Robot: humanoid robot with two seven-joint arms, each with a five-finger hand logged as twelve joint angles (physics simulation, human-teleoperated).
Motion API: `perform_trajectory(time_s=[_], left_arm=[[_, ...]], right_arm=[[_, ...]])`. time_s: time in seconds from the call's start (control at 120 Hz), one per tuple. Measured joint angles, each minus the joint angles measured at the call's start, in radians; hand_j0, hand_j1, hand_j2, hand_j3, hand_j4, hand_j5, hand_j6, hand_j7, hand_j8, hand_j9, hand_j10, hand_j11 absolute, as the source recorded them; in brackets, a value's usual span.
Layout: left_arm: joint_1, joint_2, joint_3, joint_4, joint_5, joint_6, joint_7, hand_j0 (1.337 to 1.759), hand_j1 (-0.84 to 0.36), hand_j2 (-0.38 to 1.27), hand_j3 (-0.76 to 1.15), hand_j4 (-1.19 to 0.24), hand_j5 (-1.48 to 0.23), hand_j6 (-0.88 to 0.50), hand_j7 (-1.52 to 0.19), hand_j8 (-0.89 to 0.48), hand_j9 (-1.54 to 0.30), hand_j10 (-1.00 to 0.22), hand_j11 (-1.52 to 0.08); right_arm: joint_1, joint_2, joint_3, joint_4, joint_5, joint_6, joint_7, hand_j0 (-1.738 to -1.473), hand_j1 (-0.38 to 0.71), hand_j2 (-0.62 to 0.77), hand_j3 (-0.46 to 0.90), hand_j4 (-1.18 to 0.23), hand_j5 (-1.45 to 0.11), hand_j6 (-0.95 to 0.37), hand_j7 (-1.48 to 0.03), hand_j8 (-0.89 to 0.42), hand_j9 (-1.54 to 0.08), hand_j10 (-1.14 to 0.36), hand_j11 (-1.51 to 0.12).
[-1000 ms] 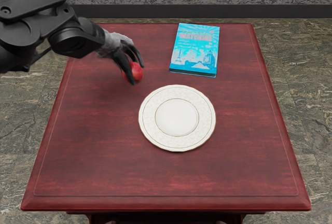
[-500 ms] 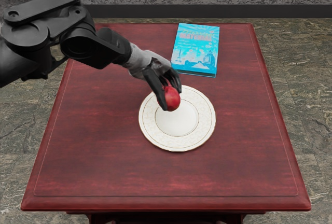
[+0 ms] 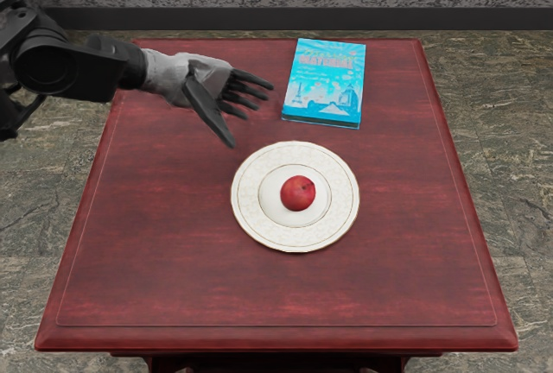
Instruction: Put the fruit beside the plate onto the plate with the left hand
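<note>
A red apple [image 3: 298, 192] sits in the middle of a white plate [image 3: 244, 211] at the centre of a dark red table [image 3: 164, 252], with nothing touching it. The robot's left hand [image 3: 216, 90] hangs over the table up and to the left of the plate, well apart from the fruit. Its fingers [image 3: 255, 82] are spread wide and hold nothing, and the thumb angles down toward the plate's near rim. A blue book [image 3: 325, 81] lies flat by the table's far edge, just beyond the outstretched fingertips. The right arm is nowhere in the shot. From where things lie, the job looks done: the fruit is on the plate, and only a clean exit of the arm remains. The risk now is a careless one. The apple is round and rests loose in a shallow dish, so a knock to the plate or a jolt to the table could send it rolling over the low rim. The thumb is the part nearest the plate, and a low sweep to the right could clip the rim, while a reach forward could nudge the book. A move away toward the left edge, kept high off the table, appears the safest course.
</note>
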Motion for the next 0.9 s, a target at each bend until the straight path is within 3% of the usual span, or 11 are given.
perform_trajectory(time_s=[0.183, 0.392, 0.625, 0.717, 0.9], left_arm=[[0.138, 0.127, -0.088, 0.006, -0.181, -0.002, 0.000, 1.658, 0.28, 0.03, 0.00, -0.06, -0.08, -0.05, -0.08, -0.04, -0.08, -0.06, -0.08], [0.339, 0.250, -0.172, 0.033, -0.282, -0.003, 0.000, 1.658, 0.31, 0.01, 0.00, -0.03, -0.04, -0.03, -0.04, -0.03, -0.04, -0.03, -0.04], [0.391, 0.296, -0.198, 0.181, -0.335, -0.003, 0.000, 1.658, 0.32, 0.01, 0.00, -0.02, -0.03, -0.02, -0.03, -0.02, -0.03, -0.02, -0.03], [0.413, 0.349, -0.199, 0.203, -0.357, -0.003, 0.000, 1.658, 0.32, 0.01, 0.00, -0.02, -0.03, -0.02, -0.03, -0.02, -0.03, -0.02, -0.03], [0.415, 0.358, -0.198, 0.216, -0.380, -0.003, 0.000, 1.658, 0.33, 0.00, 0.00, -0.02, -0.02, -0.02, -0.02, -0.02, -0.02, -0.02, -0.02]], right_arm=[[0.000, 0.000, 0.000, 0.000, 0.000, 0.000, 0.000, -1.658, -0.35, 0.00, 0.00, 0.00, 0.00, 0.00, 0.00, 0.00, 0.00, 0.00, 0.00], [0.000, 0.000, 0.000, 0.000, 0.000, 0.000, 0.000, -1.658, -0.35, 0.00, 0.00, 0.00, 0.00, 0.00, 0.00, 0.00, 0.00, 0.00, 0.00], [0.000, 0.000, 0.000, 0.000, 0.000, 0.000, 0.000, -1.658, -0.35, 0.00, 0.00, 0.00, 0.00, 0.00, 0.00, 0.00, 0.00, 0.00, 0.00], [0.000, 0.000, 0.000, 0.000, 0.000, 0.000, 0.000, -1.658, -0.35, 0.00, 0.00, 0.00, 0.00, 0.00, 0.00, 0.00, 0.00, 0.00, 0.00], [0.000, 0.000, 0.000, 0.000, 0.000, 0.000, 0.000, -1.658, -0.35, 0.00, 0.00, 0.00, 0.00, 0.00, 0.00, 0.00, 0.00, 0.00, 0.00]])
